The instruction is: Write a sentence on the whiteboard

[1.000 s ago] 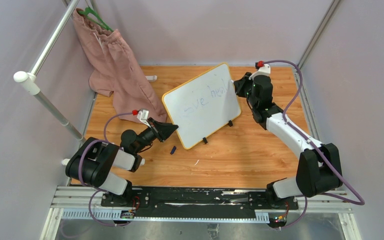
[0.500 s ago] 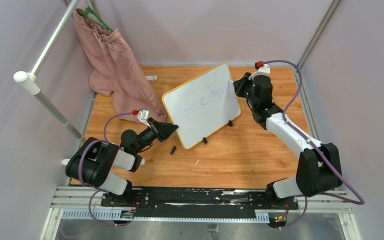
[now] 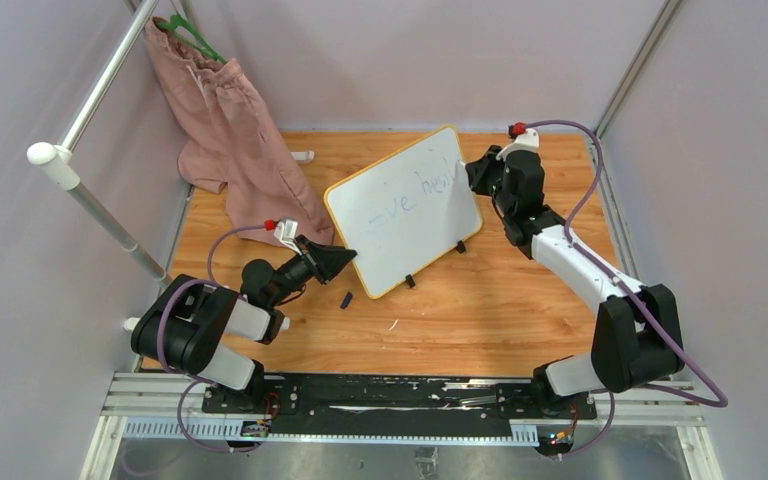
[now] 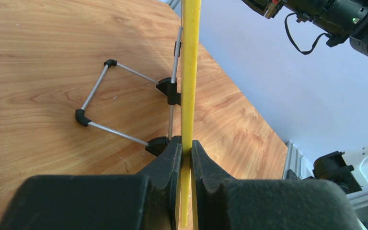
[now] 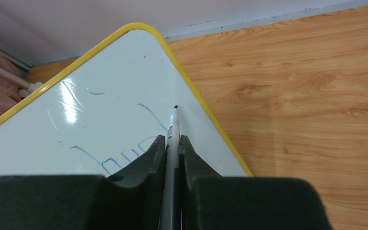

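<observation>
Camera overhead: whiteboard (image 3: 405,215) stands tilted on the tabletop (image 3: 480,300), faint blue sentence (image 3: 415,197) across its face, pink cloth (image 3: 230,130) hanging far left; the left gripper (image 3: 348,258) pinches the board's near-left corner, and the right gripper (image 3: 472,170) sits at its far-right edge. Left wrist view: jaws narrow, clamped on the yellow frame seen edge-on; wire stand legs (image 4: 100,108) rest on the wood. Right wrist view: jaws tight around a marker (image 5: 173,127), tip at the white surface beside a blue stroke.

Lab cell (grey-walled), aluminium rail (image 3: 360,431)
</observation>
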Robot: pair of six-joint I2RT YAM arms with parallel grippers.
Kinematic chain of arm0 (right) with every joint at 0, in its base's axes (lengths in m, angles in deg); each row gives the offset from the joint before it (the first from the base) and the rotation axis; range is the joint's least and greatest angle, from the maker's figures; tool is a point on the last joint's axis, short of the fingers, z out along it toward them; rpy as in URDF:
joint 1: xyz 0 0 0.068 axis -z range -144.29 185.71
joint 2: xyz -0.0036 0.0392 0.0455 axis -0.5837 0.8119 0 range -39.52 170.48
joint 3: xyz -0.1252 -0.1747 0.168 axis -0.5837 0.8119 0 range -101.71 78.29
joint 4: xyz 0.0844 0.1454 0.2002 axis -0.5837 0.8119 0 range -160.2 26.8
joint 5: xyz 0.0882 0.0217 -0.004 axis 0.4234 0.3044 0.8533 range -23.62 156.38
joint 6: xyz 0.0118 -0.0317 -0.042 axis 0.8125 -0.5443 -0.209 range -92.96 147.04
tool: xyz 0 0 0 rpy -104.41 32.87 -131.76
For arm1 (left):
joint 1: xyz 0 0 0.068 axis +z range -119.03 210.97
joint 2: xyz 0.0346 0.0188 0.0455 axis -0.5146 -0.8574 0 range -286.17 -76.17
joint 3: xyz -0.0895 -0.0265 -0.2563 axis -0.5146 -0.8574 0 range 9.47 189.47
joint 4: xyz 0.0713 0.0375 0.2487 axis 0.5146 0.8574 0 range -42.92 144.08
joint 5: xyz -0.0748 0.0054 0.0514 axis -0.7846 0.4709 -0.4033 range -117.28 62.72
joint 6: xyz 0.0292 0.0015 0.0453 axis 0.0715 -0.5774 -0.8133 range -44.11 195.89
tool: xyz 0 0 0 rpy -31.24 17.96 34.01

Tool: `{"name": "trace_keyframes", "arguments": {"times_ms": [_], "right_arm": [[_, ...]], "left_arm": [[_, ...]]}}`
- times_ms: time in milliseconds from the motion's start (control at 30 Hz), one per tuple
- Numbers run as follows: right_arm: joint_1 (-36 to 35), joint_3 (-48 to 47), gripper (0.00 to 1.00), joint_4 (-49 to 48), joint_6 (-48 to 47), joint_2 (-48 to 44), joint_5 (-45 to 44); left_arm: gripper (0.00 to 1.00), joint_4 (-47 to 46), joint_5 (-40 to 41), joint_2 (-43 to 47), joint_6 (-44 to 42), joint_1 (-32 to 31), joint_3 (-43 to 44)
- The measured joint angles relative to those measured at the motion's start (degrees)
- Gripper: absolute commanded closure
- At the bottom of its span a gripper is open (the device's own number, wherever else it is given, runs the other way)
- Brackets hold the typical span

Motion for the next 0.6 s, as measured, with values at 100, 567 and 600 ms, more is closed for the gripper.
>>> {"name": "trace_keyframes", "arguments": {"times_ms": [100,567,600], "right_arm": [[0.0,0.0,1.0,0.0,0.0,0.2,0.0],[0.0,0.0,1.0,0.63,0.0,1.4,-0.02],[0.0,-0.04,1.0,0.87,0.0,1.6,-0.02]], "left_arm": [[1.0,0.02,0.0,0.0,0.0,-0.02,0.0],[1.0,0.0,0.0,0.0,0.0,-0.2,0.0],[1.0,0.0,0.0,0.0,0.0,-0.2,0.0]]}}
